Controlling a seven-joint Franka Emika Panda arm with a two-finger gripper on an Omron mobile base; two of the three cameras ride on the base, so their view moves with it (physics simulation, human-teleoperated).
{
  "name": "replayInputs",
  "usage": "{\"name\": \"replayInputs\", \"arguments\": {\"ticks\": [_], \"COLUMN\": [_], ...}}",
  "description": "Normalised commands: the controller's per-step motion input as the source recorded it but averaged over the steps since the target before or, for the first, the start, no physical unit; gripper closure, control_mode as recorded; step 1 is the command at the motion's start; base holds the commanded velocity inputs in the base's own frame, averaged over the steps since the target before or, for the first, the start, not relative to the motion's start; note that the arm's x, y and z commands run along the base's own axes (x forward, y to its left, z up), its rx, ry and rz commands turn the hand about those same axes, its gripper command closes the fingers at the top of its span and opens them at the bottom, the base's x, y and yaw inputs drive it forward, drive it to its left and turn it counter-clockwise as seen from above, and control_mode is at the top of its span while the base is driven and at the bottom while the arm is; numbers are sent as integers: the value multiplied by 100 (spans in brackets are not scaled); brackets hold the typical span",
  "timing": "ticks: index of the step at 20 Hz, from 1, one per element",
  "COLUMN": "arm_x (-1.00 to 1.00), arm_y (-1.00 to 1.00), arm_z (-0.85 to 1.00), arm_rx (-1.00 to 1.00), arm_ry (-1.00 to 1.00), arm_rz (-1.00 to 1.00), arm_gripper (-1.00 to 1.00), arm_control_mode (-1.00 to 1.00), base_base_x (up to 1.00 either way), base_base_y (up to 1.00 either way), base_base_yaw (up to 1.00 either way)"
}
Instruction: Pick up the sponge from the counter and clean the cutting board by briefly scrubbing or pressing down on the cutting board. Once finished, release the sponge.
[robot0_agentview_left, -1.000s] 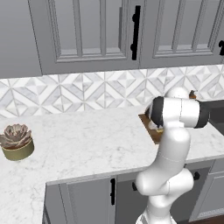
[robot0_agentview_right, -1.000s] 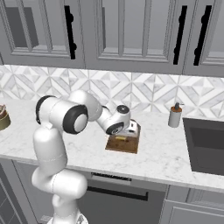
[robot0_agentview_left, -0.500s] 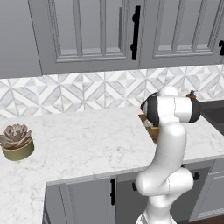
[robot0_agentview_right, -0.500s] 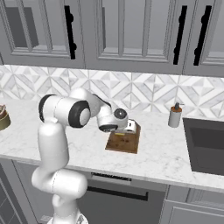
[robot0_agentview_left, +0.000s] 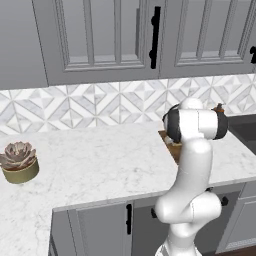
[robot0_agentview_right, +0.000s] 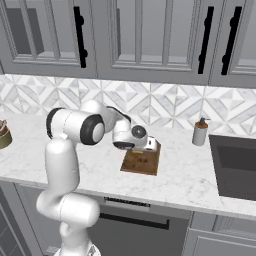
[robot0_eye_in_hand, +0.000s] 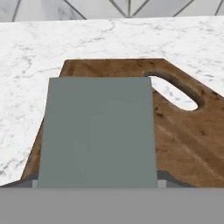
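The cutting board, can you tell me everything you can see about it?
The cutting board is a flat, thin slab of dark brown mottled wood with clipped corners and a long oval handle slot near one end. It lies flat on the white marble counter, in front of the tiled wall and left of the sink. In the hand view the grey-green sponge covers much of its left part; whether the sponge presses on it is unclear. In the right base view the gripper is over its far end.

the sponge (robot0_eye_in_hand: 97, 131) hides the fingertips and much of the cutting board (robot0_eye_in_hand: 188, 140); the arm blocks the board in the left base view.
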Motion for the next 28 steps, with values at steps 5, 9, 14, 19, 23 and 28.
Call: {"name": "replayInputs", "arguments": {"ticks": [5,9,14,19,23,28], "arm_x": [-90,-90,-10,48,77,47], "arm_y": [0,0,0,0,0,-6], "arm_z": [-2,0,13,1,0,0], "arm_rx": [0,0,1,0,2,2], "arm_ry": [0,6,23,7,0,0], "arm_rz": [0,0,-1,0,0,-1], "arm_gripper": [100,100,100,100,100,100], "arm_control_mode": [-100,-100,-100,-100,-100,-100], "base_base_x": [0,0,0,0,0,0], "base_base_y": [0,0,0,0,0,0], "base_base_yaw": [0,0,0,0,0,0]}}
